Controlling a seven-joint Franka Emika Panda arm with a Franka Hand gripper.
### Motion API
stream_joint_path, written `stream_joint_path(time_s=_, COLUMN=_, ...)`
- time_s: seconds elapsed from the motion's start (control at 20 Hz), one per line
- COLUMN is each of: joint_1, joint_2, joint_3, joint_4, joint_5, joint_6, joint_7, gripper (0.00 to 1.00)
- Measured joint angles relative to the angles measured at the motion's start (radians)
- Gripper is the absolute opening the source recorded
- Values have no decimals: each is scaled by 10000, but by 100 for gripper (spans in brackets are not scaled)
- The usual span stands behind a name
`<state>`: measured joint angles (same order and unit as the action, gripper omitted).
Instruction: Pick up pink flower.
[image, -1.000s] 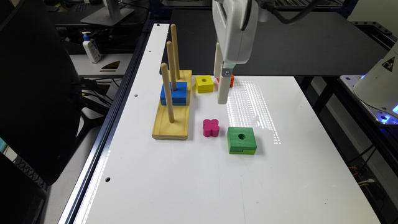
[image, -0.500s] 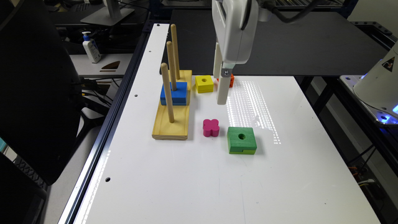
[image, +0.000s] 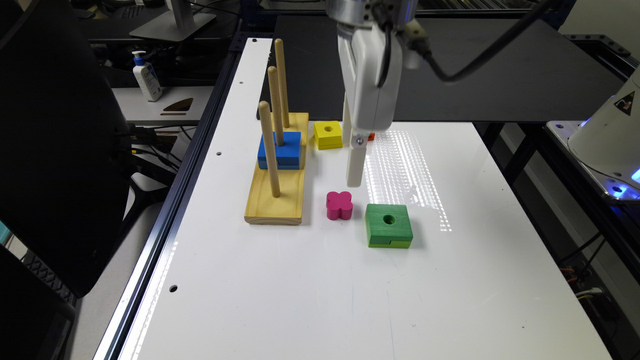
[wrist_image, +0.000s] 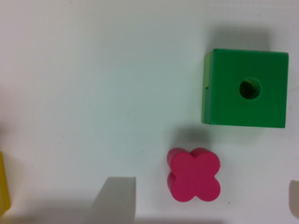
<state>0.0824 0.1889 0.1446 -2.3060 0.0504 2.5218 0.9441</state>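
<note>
Fingers spread wide, claw (wrist_image: 205, 205) hangs above the white desk (image: 320, 300), pink flower (image: 339, 205) lying flat just left of the green block (image: 388, 225) in the exterior view.

orange block (image: 371, 136) mostly behind gripper (image: 354, 172)

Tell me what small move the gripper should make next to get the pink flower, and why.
Probably shift a little nearer the pink flower and then descend. The gripper is open and off the table, and the flower sits just ahead of the line between its fingers. The green block lies close by but apart.
</note>
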Motion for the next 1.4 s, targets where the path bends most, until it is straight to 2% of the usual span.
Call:
stream_joint_path(time_s=0.45, joint_1=-1, joint_2=110, joint_3=0, joint_4=19, joint_5=0, joint_6=20, joint_7=0, gripper=100)
stream_joint_path(time_s=0.7, joint_1=-1, joint_2=771, joint_3=0, joint_4=22, joint_5=-13, joint_6=654, joint_7=0, gripper=100)
stream_joint_path(time_s=0.8, joint_1=-1, joint_2=881, joint_3=-1, joint_4=26, joint_5=-13, joint_6=775, joint_7=0, gripper=100)
stream_joint_path(time_s=1.4, joint_1=-2, joint_2=1049, joint_3=-1, joint_4=36, joint_5=-13, joint_6=862, joint_7=0, gripper=100)
